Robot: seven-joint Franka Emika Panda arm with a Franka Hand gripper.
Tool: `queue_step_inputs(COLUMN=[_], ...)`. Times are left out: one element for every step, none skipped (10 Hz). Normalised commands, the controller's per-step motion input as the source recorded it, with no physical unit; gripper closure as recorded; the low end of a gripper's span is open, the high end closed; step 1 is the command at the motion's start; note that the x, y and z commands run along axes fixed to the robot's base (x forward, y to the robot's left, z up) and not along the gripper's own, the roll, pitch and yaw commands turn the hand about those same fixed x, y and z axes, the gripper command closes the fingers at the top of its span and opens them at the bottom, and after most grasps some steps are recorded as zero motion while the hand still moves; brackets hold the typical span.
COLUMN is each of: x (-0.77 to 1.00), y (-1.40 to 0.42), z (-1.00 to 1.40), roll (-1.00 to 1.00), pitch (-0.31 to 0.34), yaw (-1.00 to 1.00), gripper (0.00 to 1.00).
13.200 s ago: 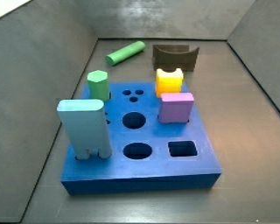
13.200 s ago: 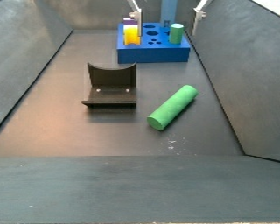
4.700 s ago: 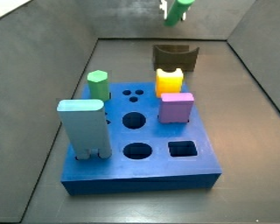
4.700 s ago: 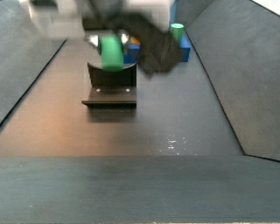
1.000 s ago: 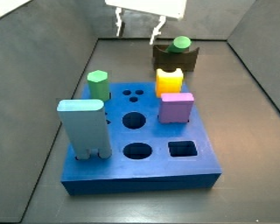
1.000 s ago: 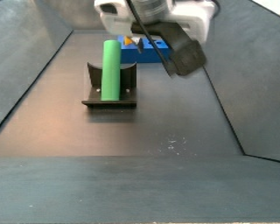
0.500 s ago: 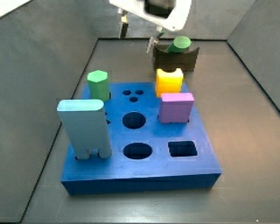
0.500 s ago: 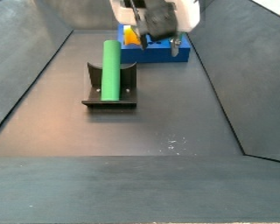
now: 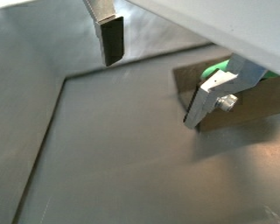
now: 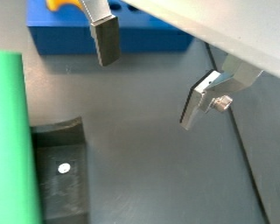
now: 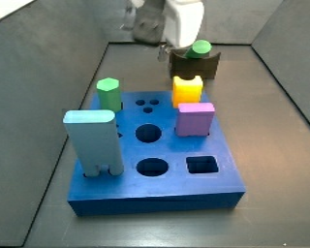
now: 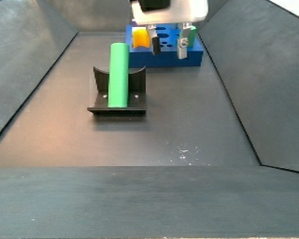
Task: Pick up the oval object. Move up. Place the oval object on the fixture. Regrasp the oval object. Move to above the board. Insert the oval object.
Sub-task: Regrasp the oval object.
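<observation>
- The long, smooth light-green oval object (image 12: 117, 73) rests in the curved notch of the small dark fixture (image 12: 119, 101), on the dark floor.
- The claw (image 10: 149, 74) hangs above the floor, apart from the rod, its silver fingers (image 10: 104, 38) spread wide with nothing between them.
- The thick blue board (image 11: 158, 165) holds a yellow peg (image 11: 186, 89), a pink block (image 11: 196, 119), a green hexagonal peg (image 11: 108, 93) and a tall light-blue piece (image 11: 92, 141); several of its holes are open.

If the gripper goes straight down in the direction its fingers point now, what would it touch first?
Probably the bare floor. The open gripper holds nothing, the oval object on the fixture lies to one side, and the board beyond; depth unclear.
</observation>
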Motion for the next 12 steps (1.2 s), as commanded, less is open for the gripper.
queue_step_inputs(x=[-0.04, -0.05, -0.05, -0.05, -0.05, -0.03, -0.02, 0.00, 0.02, 0.04, 0.06, 0.07], y=[-0.01, -0.01, -0.01, -0.01, -0.01, -0.01, -0.01, -0.01, -0.01, -0.01, -0.01, -0.03], z=[-0.01, -0.01, 0.00, 0.01, 0.01, 0.00, -0.01, -0.03, -0.03, -0.02, -0.03, -0.02], roll=[1.00, 0.99, 0.97, 0.95, 0.94, 0.93, 0.93, 0.67, 0.49, 0.36, 0.29, 0.22], pitch=[-0.234, -0.192, -0.121, -0.036, 0.035, 0.214, 0.385, 0.561, 0.672, 0.712, 0.695, 0.655], yaw=[-0.99, -1.00, -1.00, -1.00, -1.00, -1.00, -1.00, -0.68, -0.45, -0.23, -0.02, 0.21], gripper=[0.00, 0.00, 0.00, 0.00, 0.00, 0.00, 0.00, 0.00, 0.00, 0.00, 0.00, 0.00])
